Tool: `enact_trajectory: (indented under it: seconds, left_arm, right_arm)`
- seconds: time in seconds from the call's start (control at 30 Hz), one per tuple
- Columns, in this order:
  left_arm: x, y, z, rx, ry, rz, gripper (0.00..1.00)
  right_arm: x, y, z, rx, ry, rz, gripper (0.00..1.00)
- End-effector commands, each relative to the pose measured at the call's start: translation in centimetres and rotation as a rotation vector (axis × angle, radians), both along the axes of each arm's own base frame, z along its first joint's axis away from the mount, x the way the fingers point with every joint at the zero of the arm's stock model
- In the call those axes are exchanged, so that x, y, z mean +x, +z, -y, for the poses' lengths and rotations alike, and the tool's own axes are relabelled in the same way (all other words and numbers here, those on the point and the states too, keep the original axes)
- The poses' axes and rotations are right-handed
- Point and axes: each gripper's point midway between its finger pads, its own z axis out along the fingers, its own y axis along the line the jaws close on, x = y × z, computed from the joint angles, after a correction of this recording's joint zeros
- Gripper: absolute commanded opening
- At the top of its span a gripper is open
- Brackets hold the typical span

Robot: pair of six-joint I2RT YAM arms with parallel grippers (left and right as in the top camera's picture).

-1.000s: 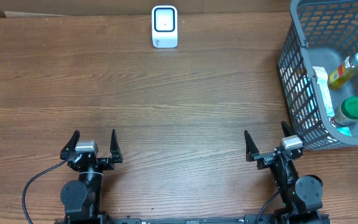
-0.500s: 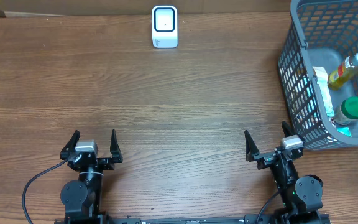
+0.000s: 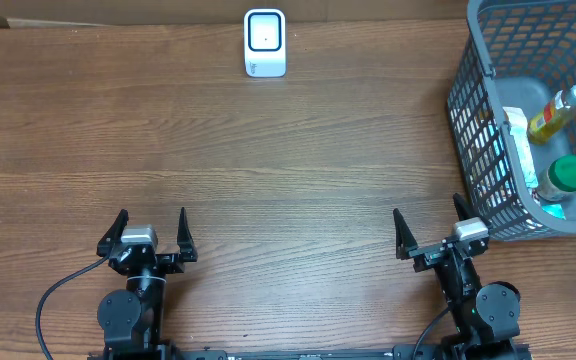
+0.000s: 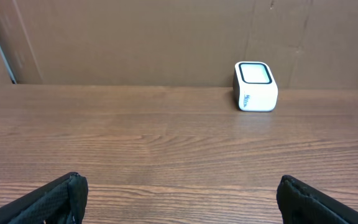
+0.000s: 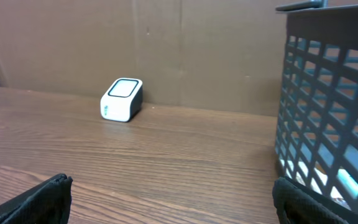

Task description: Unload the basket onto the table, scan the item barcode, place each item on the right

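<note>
None of the task looks done yet.

- Brown wood-grain table (image 3: 298, 150): bears everything listed.
- Grey plastic lattice basket (image 3: 478, 120), far right: holds a green-capped bottle (image 3: 571, 172), a yellow bottle (image 3: 556, 112) and a white packet (image 3: 521, 130), none lifted.
- Left gripper (image 3: 151, 214) and right gripper (image 3: 427, 208): jaws spread wide, empty, at the near edge.
- Small white box scanner (image 3: 265, 43): at the far edge, well apart from the basket.

Left to do: pick an item, carry it over, present its barcode.

Your left black two-finger claw (image 3: 151, 216) sits low over its folded arm, with the fingers spread wide, pointing forward and holding nothing. Your right black two-finger claw (image 3: 427, 210) mirrors it, with the arm tucked, the jaws fully apart and nothing between them.
</note>
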Motion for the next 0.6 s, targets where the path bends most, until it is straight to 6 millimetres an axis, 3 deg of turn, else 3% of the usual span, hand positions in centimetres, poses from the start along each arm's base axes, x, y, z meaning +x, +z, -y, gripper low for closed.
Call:
enact_trajectory:
  seconds: [0.0,0.1,0.17,0.4,0.57]
  left_arm:
    - [0.0,0.0,-0.3,0.002,0.017,0.003,0.99]
    - [0.0,0.0,-0.3,0.002,0.017,0.003,1.0]
    - [0.0,0.0,-0.3,0.002,0.017,0.003,1.0]
    - [0.0,0.0,-0.3,0.002,0.017,0.003,1.0]
    - [0.0,0.0,-0.3,0.002,0.017,0.003,1.0]
  right_arm:
    - [-0.1,0.3,-0.3,0.056,0.018,-0.001,1.0]
    - [-0.5,2.8,-0.2,0.082,0.02,0.044,1.0]
    - [-1.2,5.9,-0.1,0.1,0.023,0.103,1.0]
    - [-7.1,20.4,1.2,0.161,0.026,0.288,1.0]
    - [-10.2,28.2,2.4,0.111,-0.012,0.303,1.0]
